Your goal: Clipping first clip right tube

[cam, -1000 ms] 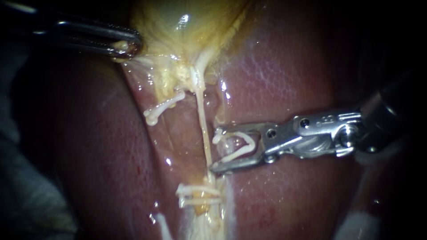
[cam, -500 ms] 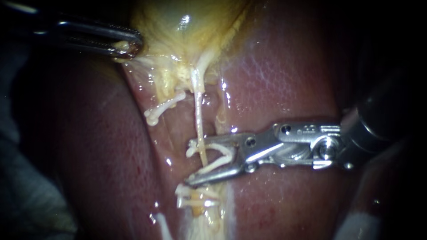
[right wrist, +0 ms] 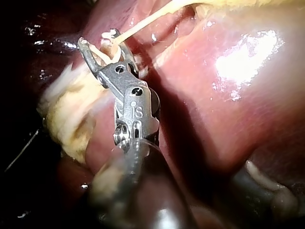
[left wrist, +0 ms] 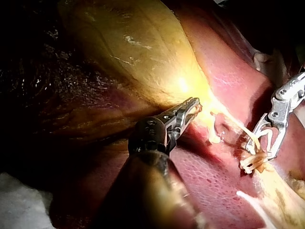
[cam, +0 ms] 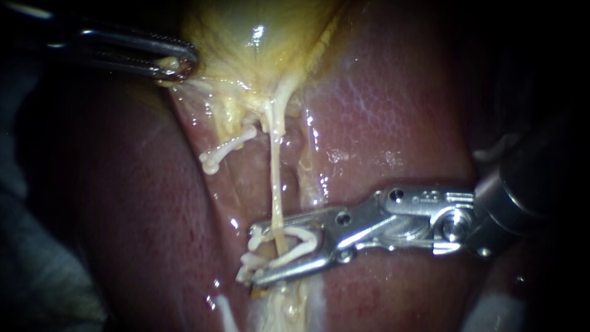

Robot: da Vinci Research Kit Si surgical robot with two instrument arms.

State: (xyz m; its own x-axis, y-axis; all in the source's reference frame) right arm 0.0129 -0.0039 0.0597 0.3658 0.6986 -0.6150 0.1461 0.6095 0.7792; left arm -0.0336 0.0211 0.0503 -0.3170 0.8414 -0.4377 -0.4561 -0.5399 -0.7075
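- The right tube (cam: 275, 184) is a thin pale strand. It runs from the neck of the gallbladder (cam: 258, 37) straight down over the liver (cam: 393, 110) to a tuft of yellowish tissue at the lower edge of the endoscope view.
- Low on that strand, a white clip (cam: 301, 238) sits astride it. The clip's two legs are spread in a narrow V, with the tube passing between them and the open end pointing past the tube.
- The right instrument (cam: 253, 255) comes in level from the right. Its jaws stand a narrow way apart, one against each leg of the clip, so they hold the clip around the tube.
- In the right wrist view the tube leaves the jaws ahead of the instrument as a taut line.
- Just under the lower jaw, touching it or nearly so, are the lower clips (cam: 249, 263), a small bunch of white clips on the same strand.
- A short white piece (cam: 226, 150) lies slantwise left of the tube, close under the gallbladder neck. I cannot tell whether it is a clip or a cut tube.
- The left instrument (cam: 178, 64) reaches in from the upper left. Its jaws are pinched together on the gallbladder's lower left edge, with a scrap of yellow tissue showing at the tip. It is well apart from the right instrument.
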